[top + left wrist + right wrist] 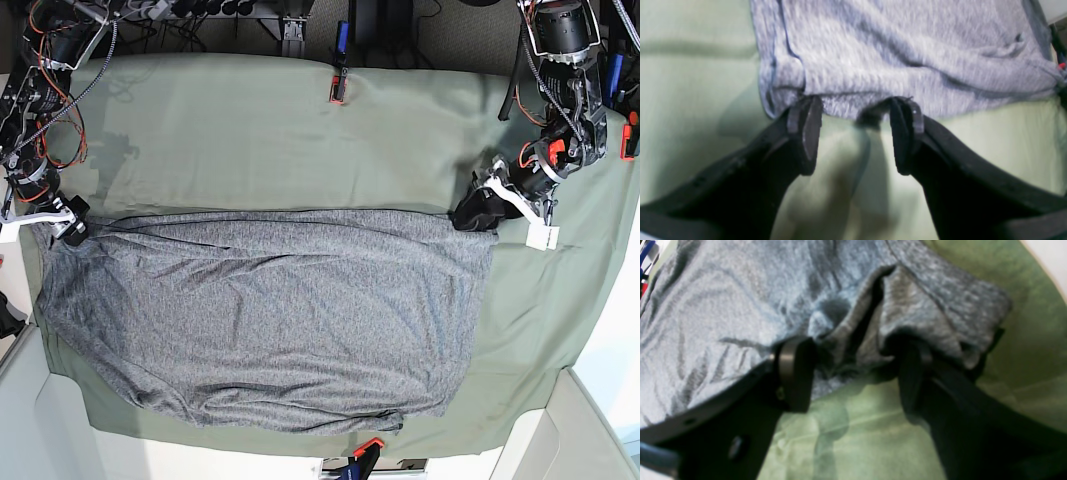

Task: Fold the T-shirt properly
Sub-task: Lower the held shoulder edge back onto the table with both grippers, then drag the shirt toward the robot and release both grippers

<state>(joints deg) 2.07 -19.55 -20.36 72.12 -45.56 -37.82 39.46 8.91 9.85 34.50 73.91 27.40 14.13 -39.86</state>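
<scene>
With both pincers, left pincer (856, 110) and right pincer (853, 355), spread wide at the T-shirt (270, 320)'s far corners, we judge clamping comes next.

The T-shirt (270, 315) spreads across most of the near half of the table cloth (280, 130), leaving only thin strips of bare cloth along the near edge and a wider band on the base view's right. The far half of the cloth lies open, crossed only by a red-and-black clamp (338, 88) at the far edge; another clamp (362, 450) sits at the near edge. The left gripper (472, 213) stands with jaws wide at the shirt's far corner on that view's right, the right gripper (72, 230) likewise at the opposite corner, fabric bunched between its fingers (795, 373). Cables and arm bodies crowd both far corners.
</scene>
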